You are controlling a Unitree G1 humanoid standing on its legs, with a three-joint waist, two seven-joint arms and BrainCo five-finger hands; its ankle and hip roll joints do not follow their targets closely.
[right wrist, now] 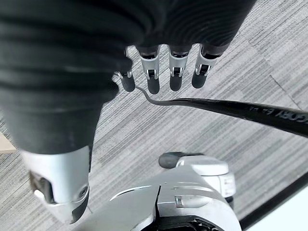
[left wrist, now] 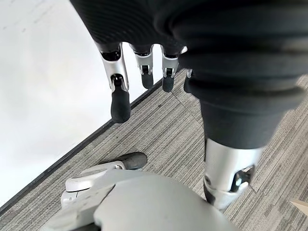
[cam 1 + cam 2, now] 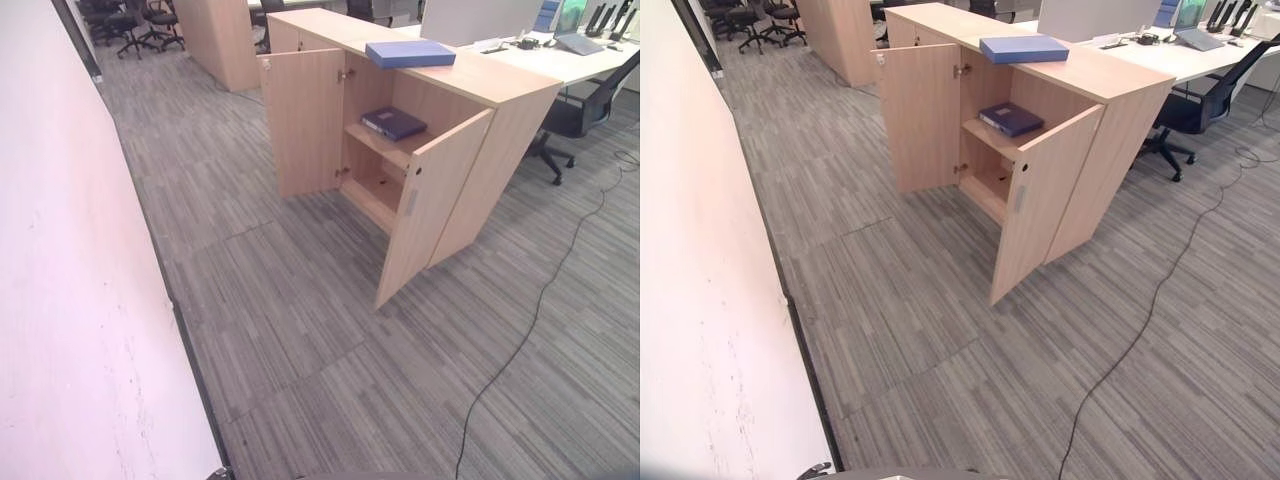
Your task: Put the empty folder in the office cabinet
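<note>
A white wall (image 3: 70,300) runs along the left of the carpet (image 3: 300,330), well apart from the cabinet (image 3: 500,110), and cuts off everything behind it. The cabinet stands with both doors swung out: the left door (image 3: 305,120) leaves that side of the inside in view, and the right door (image 3: 430,205) covers part of the lower compartment, so what lies down there is hard to make out. On the cabinet's middle shelf (image 3: 375,140) a dark folder (image 3: 394,122) lies flat, its near corner reaching the shelf edge. The blue folder (image 3: 410,53) lies flat on the cabinet top, long axis running across the top from left to right, its spine side facing the front edge; whether it is empty cannot be told. Beyond the cabinet a desk (image 3: 570,60) is cut off at the frame edge, with a black chair (image 3: 585,105) just beside the cabinet's right side. The left hand (image 2: 144,67) hangs over the carpet beside the wall, fingers straight and slack, grasping nothing. The right hand (image 1: 163,72) hangs likewise over carpet, fingers relaxed and free.
</note>
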